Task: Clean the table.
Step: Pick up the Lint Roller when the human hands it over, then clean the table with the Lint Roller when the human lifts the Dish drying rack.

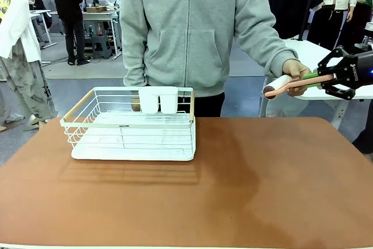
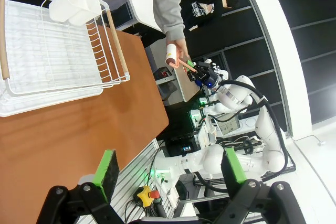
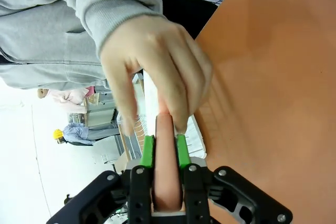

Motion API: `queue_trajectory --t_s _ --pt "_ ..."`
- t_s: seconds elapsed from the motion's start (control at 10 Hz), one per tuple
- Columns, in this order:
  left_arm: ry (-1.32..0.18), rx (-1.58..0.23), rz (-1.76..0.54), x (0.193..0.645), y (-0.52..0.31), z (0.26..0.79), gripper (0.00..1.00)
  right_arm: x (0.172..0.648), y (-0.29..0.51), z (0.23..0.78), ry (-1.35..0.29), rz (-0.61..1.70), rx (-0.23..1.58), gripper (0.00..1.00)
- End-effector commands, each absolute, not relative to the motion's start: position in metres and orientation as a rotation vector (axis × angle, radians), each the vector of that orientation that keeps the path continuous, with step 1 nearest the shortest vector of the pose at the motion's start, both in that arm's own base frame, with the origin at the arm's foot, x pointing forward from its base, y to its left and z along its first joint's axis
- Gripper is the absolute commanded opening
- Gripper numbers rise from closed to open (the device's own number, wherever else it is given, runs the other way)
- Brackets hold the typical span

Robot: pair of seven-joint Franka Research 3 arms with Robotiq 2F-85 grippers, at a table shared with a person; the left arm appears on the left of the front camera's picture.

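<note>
The matte, reddish-brown tabletop (image 1: 233, 190) with its thin pale edge lies flat and broad. Toward its far left corner sits a white wire dish rack (image 1: 125, 125) with pale wooden side handles, resting on a smooth white tray (image 1: 134, 154). A white plastic holder (image 1: 158, 100) hangs on the rack's far rim. Just beyond the tabletop's far right corner, a person's hand (image 1: 298, 73) in a grey fleece sleeve grips a lint roller (image 1: 278, 86) with a white cylindrical roll and a slim pink handle. The right gripper (image 1: 327, 76) has its green-padded fingers closed narrowly on the handle's end. The left gripper (image 2: 170, 169) hangs off the tabletop's edge, fingers spread wide around nothing.
</note>
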State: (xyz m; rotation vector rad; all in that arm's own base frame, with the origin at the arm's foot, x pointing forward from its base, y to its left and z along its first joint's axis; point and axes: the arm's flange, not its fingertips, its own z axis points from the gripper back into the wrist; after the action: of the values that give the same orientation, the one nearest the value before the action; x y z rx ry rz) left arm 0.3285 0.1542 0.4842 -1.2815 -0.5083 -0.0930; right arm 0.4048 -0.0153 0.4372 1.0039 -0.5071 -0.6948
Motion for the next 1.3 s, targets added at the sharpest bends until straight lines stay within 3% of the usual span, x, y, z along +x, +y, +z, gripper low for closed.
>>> queue_trajectory --t_s 0.0,1.2 --pt "-0.528 -1.306 -0.104 0.3267 0.1543 0.4865 1.0 0.4049 -0.0144 0.4375 -0.507 -0.692 1.003 0.03" --pt "-0.528 -1.306 -0.104 0.3267 0.1543 0.4865 1.0 0.4049 -0.0144 0.4375 -0.507 -0.692 1.003 0.03"
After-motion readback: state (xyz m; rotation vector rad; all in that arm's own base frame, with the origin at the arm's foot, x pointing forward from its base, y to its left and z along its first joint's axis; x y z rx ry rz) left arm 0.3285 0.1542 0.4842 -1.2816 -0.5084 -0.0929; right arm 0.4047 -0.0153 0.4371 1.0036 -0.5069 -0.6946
